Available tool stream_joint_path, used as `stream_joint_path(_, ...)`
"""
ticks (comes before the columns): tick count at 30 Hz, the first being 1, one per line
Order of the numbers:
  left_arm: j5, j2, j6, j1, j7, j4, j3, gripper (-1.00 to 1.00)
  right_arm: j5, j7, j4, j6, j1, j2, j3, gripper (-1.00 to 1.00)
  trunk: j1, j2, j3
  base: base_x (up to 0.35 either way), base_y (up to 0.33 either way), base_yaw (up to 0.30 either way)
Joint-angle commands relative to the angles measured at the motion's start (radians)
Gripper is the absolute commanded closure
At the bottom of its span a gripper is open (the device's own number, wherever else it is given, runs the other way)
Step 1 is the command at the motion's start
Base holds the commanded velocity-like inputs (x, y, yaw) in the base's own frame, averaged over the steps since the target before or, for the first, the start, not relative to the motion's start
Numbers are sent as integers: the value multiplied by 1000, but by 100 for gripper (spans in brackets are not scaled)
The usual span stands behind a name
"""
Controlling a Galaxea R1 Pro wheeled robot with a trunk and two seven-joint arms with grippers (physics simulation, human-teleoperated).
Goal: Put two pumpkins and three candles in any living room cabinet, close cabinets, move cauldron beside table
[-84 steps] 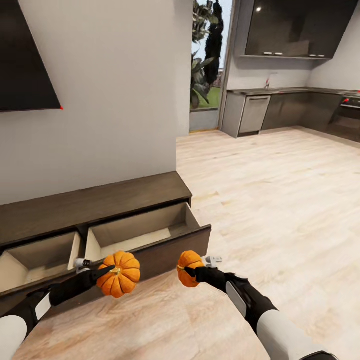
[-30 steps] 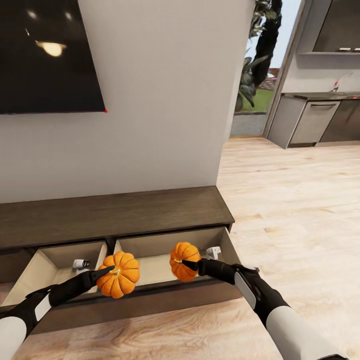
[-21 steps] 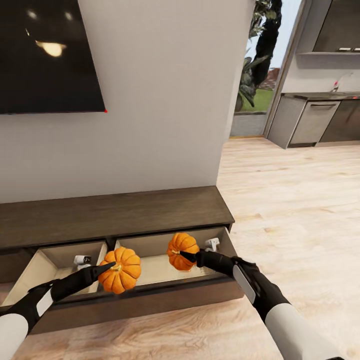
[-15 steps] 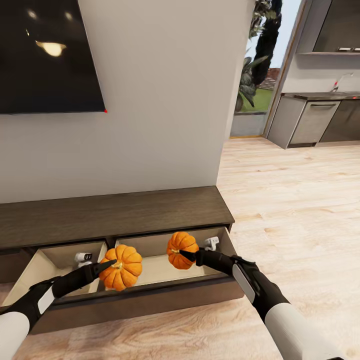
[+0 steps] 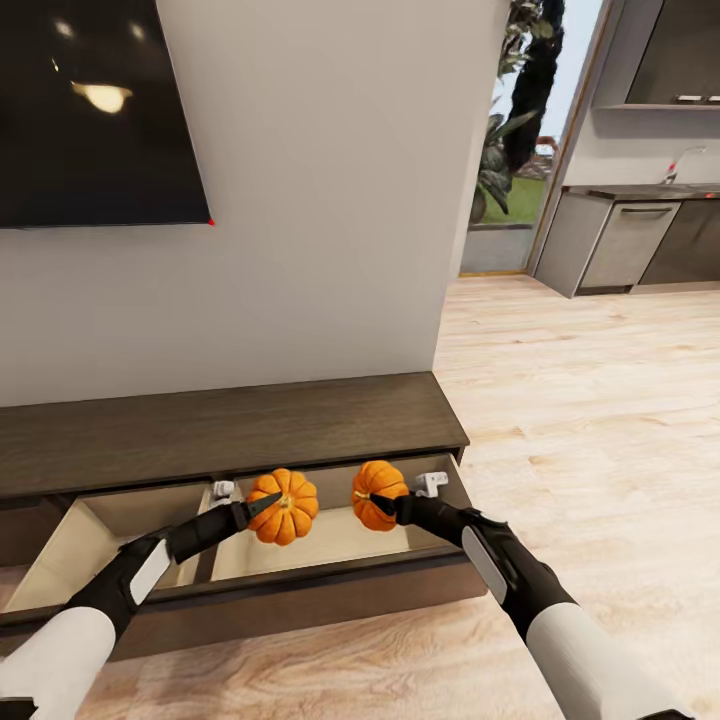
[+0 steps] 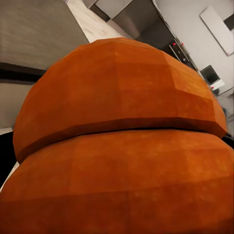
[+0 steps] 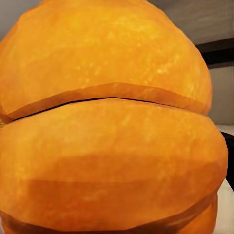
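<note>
Head view, left to right. Large black screen on the pale wall, upper left, with a lamp reflection in it. Below it, the long low dark brown cabinet runs along the wall; its flat top is bare. 2 drawers stand pulled out side by side, interiors pale beige: the left drawer and the right drawer.

Left gripper: black fingers clenched on the left pumpkin. Pumpkin is small, round, orange, ribbed in segments, with a yellowish spot at its centre facing the camera. It hangs above the right drawer, near that drawer's left wall; not resting on the drawer floor as far as can be told. A small white part of the gripper shows just beside the pumpkin, toward the cabinet.

Right gripper: fingers clamped on the right pumpkin, same colour and ribbing, slightly smaller in view. It hangs over the right part of the same drawer. The 2 pumpkins are near each other, apart, not touching.

Left wrist view: orange ribbed surface of the left pumpkin very close, one deep groove across it; grey kitchen units behind.

Right wrist view: right pumpkin close up, brighter orange, speckled, one groove.

Far right: light wood plank floor, a doorway with plants, grey kitchen units.
</note>
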Motion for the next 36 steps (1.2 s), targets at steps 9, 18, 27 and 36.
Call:
stream_joint_path(9, 8, -3, -7, 0, 1, -5, -1, 100, -12, -3, 4, 9, 0, 18, 5, 100, 0, 0, -1, 0, -87, 0)
stream_joint_path(18, 8, 4, -7, 0, 2, -6, 3, 100, -10, -5, 2, 12, 0, 21, 7, 100, 0, 0, -1, 0, -60, 7)
stream_joint_path(27, 8, 8, -7, 0, -5, -6, 39, 100, -20, -255, -5, 16, -1, 65, 7, 100, 0, 0, -1, 0, -1, 246)
stream_joint_path(36, 7, 6, -7, 0, 3, -4, 41, 100, -19, -257, -10, 6, 0, 58, 5, 100, 0, 0, -1, 68, -178, 88)
